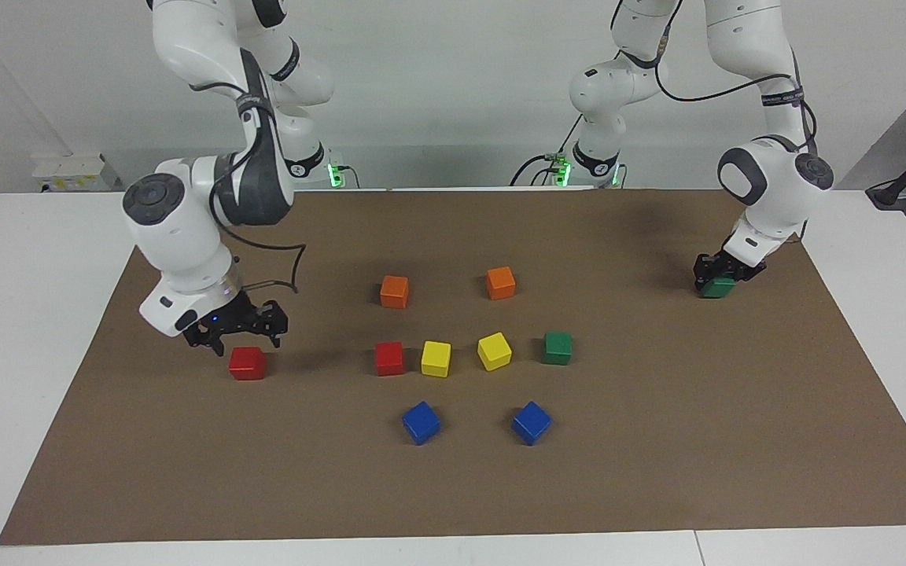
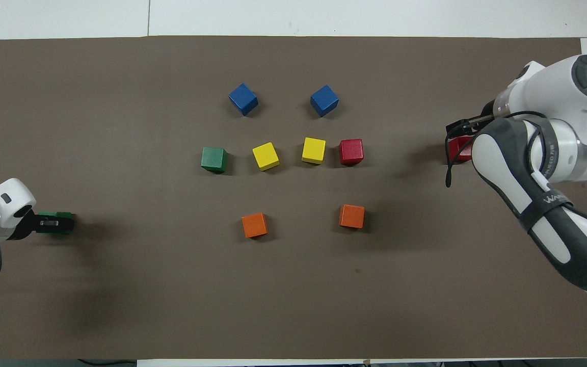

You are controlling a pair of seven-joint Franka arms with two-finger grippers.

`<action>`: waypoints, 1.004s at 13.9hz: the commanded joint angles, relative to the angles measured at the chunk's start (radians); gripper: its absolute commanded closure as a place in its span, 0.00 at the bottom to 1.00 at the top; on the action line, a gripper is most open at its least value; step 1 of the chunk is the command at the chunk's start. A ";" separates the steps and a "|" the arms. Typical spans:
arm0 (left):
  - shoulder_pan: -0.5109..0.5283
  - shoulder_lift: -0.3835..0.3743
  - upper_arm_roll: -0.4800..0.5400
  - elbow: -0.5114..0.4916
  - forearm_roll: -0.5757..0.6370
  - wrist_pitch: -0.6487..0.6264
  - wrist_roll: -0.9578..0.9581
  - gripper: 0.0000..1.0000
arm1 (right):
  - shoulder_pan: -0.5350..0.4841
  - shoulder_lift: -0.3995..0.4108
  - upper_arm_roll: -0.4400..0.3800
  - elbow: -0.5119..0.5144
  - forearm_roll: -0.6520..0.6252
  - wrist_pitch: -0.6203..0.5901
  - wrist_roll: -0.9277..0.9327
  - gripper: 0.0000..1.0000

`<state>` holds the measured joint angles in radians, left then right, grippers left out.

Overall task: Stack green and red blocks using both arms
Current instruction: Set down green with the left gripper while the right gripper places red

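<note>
One red block [image 1: 247,363] lies on the brown mat [image 1: 657,440] at the right arm's end; the arm partly hides it in the overhead view [image 2: 457,147]. My right gripper [image 1: 239,336] hangs open well above it, not touching. My left gripper [image 1: 719,277] is shut on a green block [image 1: 716,288] that rests on the mat at the left arm's end, also seen in the overhead view [image 2: 55,223]. A second red block [image 1: 389,358] and a second green block [image 1: 557,347] sit at the two ends of the middle row.
Two yellow blocks [image 1: 436,358] [image 1: 494,350] lie between the middle red and green blocks. Two orange blocks [image 1: 394,291] [image 1: 500,282] lie nearer to the robots. Two blue blocks [image 1: 421,422] [image 1: 531,422] lie farther from them.
</note>
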<state>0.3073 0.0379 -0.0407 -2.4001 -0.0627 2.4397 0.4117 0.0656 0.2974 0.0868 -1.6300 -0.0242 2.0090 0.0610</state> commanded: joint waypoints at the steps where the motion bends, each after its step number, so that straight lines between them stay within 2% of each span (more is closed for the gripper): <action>1: -0.002 -0.003 0.001 -0.028 0.012 0.050 -0.022 1.00 | 0.136 0.049 -0.001 0.045 -0.041 0.038 0.173 0.00; 3: -0.002 -0.003 -0.001 -0.028 0.014 0.053 -0.021 1.00 | 0.204 0.087 -0.001 0.056 -0.085 0.054 0.294 0.00; 4: -0.002 -0.003 -0.001 -0.028 0.015 0.055 -0.020 0.96 | 0.212 0.119 -0.001 0.083 -0.091 0.056 0.339 0.00; 5: -0.002 -0.003 -0.001 -0.028 0.024 0.055 -0.020 0.52 | 0.223 0.152 -0.001 0.116 -0.091 0.059 0.362 0.00; 6: -0.002 -0.003 -0.001 -0.028 0.029 0.055 -0.020 0.01 | 0.230 0.172 -0.001 0.127 -0.091 0.072 0.368 0.00; 8: 0.000 -0.001 -0.001 -0.019 0.029 0.053 -0.019 0.00 | 0.232 0.183 -0.001 0.122 -0.089 0.137 0.381 0.00; 11: 0.000 -0.004 -0.001 0.013 0.029 0.024 -0.017 0.00 | 0.232 0.204 0.002 0.119 -0.074 0.168 0.437 0.00; 12: -0.002 -0.009 -0.002 0.048 0.029 -0.026 -0.020 0.00 | 0.235 0.215 0.002 0.119 -0.074 0.180 0.462 0.00; 14: -0.037 0.000 -0.008 0.215 0.027 -0.224 -0.043 0.00 | 0.238 0.232 0.002 0.113 -0.074 0.201 0.487 0.00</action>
<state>0.3045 0.0355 -0.0457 -2.3318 -0.0549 2.3845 0.4097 0.3057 0.4968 0.0824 -1.5362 -0.0990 2.1848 0.5126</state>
